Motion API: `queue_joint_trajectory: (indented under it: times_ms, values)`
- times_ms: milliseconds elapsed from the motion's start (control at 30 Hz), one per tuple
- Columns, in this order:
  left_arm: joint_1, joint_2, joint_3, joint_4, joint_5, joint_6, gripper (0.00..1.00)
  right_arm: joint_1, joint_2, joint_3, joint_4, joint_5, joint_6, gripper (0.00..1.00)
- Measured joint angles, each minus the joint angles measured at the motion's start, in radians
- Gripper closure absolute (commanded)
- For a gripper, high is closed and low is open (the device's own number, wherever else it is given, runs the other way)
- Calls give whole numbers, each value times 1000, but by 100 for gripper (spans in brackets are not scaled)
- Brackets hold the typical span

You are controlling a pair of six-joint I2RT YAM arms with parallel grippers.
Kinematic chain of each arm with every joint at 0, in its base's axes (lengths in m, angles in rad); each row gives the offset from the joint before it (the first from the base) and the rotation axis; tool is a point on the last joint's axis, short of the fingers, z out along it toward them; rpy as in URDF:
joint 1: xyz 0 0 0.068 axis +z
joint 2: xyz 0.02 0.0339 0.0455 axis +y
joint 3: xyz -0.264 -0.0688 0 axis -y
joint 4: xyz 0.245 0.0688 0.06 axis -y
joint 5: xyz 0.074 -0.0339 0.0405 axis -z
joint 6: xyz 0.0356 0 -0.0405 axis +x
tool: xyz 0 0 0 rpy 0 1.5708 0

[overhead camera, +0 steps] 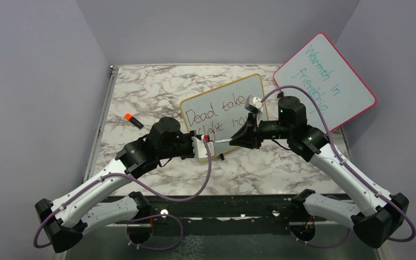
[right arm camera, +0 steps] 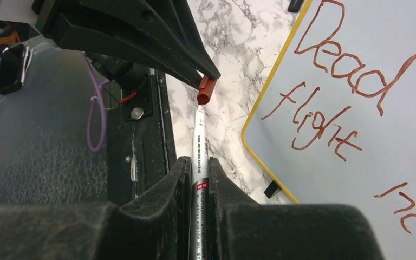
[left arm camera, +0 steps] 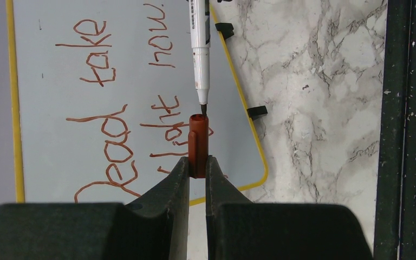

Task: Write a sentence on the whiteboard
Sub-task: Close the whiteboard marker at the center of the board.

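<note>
Left wrist: left gripper [left arm camera: 197, 165] clamps cap [left arm camera: 197, 145], right gripper [right arm camera: 198, 170] clamps marker [left arm camera: 200, 49], tip just off cap rim.

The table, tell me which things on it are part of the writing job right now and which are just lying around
In use: whiteboard with the sentence; marker in the right gripper; red cap in the left gripper.

Lying about: pink-framed board with teal writing; orange-tipped marker.

- Marble-pattern table top [overhead camera: 157, 92], white with grey veining, metal edging along the left and far sides.
- Plain lavender-grey walls [overhead camera: 32, 81] close it in on left, back, right.
- Dark rail [overhead camera: 222, 206] runs across the near edge.
- Even, diffuse light, soft shadows.
</note>
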Motion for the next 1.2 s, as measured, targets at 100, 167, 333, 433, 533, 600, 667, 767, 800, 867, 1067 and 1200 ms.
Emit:
queue_joint_trajectory:
  times_ms: [100, 167, 333, 433, 533, 600, 667, 767, 800, 867, 1067, 1200]
  values:
    - [0, -3, 0, 0, 4, 0, 100, 0, 0, 0, 1, 11, 1, 100]
    - [0, -5, 0, 0, 8, -1, 100, 0, 0, 0, 1, 18, 1, 100]
    - [0, -7, 0, 0, 11, -3, 100, 0, 0, 0, 8, 23, 5, 100]
    - [0, -7, 0, 0, 14, -5, 100, 0, 0, 0, 11, 23, 10, 100]
    - [0, -7, 0, 0, 15, -5, 100, 0, 0, 0, 13, 22, 12, 100]
    - [0, -7, 0, 0, 15, -5, 100, 0, 0, 0, 14, 22, 12, 100]
    - [0, -7, 0, 0, 16, -5, 100, 0, 0, 0, 14, 21, 12, 100]
    - [0, -5, 1, 0, 17, -6, 100, 0, 0, 0, 14, 20, 12, 100]
    - [0, -3, 2, -1, 18, -7, 100, 0, 0, 0, 14, 20, 12, 100]
    - [0, 3, 4, -1, 19, -10, 100, 0, 0, 0, 14, 18, 12, 99]
    - [0, 9, 8, -2, 22, -21, 100, 0, 0, 0, 14, 8, 12, 100]
    - [0, 11, 19, -3, 26, -27, 100, -1, 0, 0, 14, 2, 11, 100]
